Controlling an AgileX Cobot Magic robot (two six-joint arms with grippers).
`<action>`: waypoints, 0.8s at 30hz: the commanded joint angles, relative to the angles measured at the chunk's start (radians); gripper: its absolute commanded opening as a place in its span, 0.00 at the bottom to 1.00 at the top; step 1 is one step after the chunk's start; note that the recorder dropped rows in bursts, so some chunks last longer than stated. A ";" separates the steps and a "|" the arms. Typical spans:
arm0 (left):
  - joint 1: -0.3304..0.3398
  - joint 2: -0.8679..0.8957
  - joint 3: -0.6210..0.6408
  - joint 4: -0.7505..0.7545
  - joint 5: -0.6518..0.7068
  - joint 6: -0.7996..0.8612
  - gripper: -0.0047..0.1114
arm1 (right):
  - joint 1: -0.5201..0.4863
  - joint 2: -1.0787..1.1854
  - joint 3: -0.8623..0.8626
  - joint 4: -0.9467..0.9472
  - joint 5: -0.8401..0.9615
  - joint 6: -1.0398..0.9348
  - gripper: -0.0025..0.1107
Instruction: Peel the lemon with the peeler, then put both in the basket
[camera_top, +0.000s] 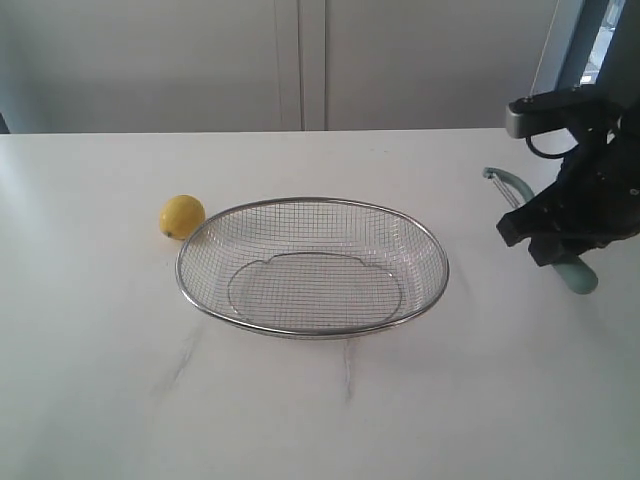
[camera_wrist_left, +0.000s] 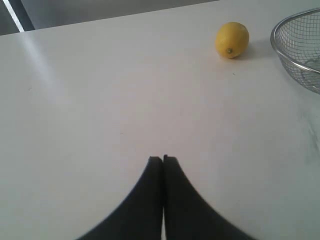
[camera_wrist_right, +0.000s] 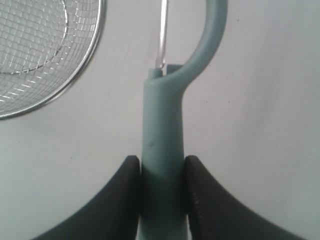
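Over the table (camera_top: 100, 380) we are pinching the stiff, light peeler (camera_wrist_right: 162, 125) by its handle in our right gripper (camera_wrist_right: 162, 170), while our left gripper (camera_wrist_left: 163, 160), pressed together, is facing the lemon (camera_wrist_left: 232, 40) well ahead beside the basket (camera_top: 310, 333), smooth, likely to roll, probably best gripped across its middle.

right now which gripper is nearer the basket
Right. The right gripper, shut on the peeler, sits just beside the basket; the left gripper, shut, is well back from it, outside the exterior view.
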 joint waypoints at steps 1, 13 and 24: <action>0.003 -0.005 0.003 -0.002 0.004 -0.003 0.04 | -0.002 -0.081 0.001 0.005 0.032 0.002 0.02; 0.003 -0.005 0.003 -0.002 0.004 -0.003 0.04 | -0.002 -0.279 0.001 0.097 0.081 -0.001 0.02; 0.003 -0.005 0.003 -0.002 0.004 -0.003 0.04 | -0.002 -0.357 0.001 0.098 0.078 -0.001 0.02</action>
